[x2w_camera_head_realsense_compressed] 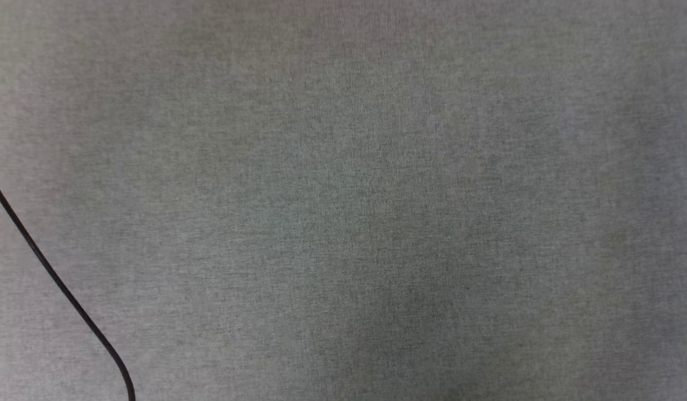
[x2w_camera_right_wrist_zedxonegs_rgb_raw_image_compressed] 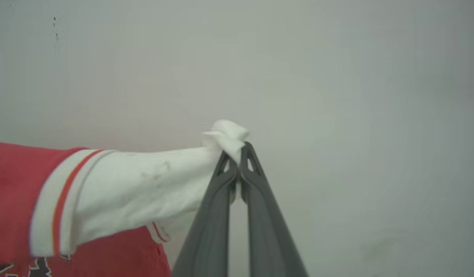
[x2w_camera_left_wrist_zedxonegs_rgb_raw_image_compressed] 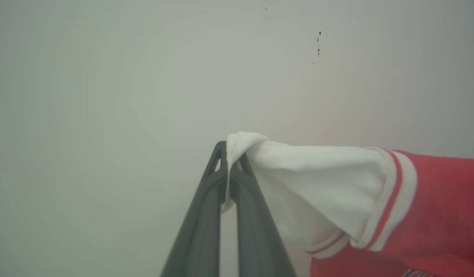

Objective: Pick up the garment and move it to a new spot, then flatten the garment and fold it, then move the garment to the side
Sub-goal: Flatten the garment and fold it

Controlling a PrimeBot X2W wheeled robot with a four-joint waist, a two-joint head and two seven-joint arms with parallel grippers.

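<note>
Head view first: basically just the table (x2w_camera_head_realsense_compressed: 376, 167), a grey woven-looking surface. A black cable (x2w_camera_head_realsense_compressed: 53, 278) cuts across the lower left corner, running from the left edge down to the bottom edge. There's a soft darker patch low in the middle, looks like a shadow.

Left wrist view: the left pincer (x2w_camera_left_wrist_zedxonegs_rgb_raw_image_compressed: 229, 169) has its two dark fingers pressed together on a bunched-up bit of white sleeve (x2w_camera_left_wrist_zedxonegs_rgb_raw_image_compressed: 317, 181). A little tuft of white cloth pokes out above the tips, so it's pinching the garment (x2w_camera_left_wrist_zedxonegs_rgb_raw_image_compressed: 444, 200) right there. From the tips the sleeve stretches off to the right, past the red-and-white striped trim (x2w_camera_left_wrist_zedxonegs_rgb_raw_image_compressed: 390, 200), into the red body that runs out at the right edge. It hangs in the air against a pale plain backdrop (x2w_camera_left_wrist_zedxonegs_rgb_raw_image_compressed: 106, 96). A few dark specks (x2w_camera_left_wrist_zedxonegs_rgb_raw_image_compressed: 318, 46) sit on the backdrop up top right.

Right wrist view: mirror deal. The right pincer (x2w_camera_right_wrist_zedxonegs_rgb_raw_image_compressed: 237, 161) is clamped on a wad of white sleeve too, with a small fold sticking up over the tips. The cloth runs left, through the striped trim, to the red body at the left edge. Bits of black white-edged lettering (x2w_camera_right_wrist_zedxonegs_rgb_raw_image_compressed: 33, 267) peek in at the bottom left corner, too cut off to read. Same pale backdrop, with some tiny specks up in the top left.
</note>
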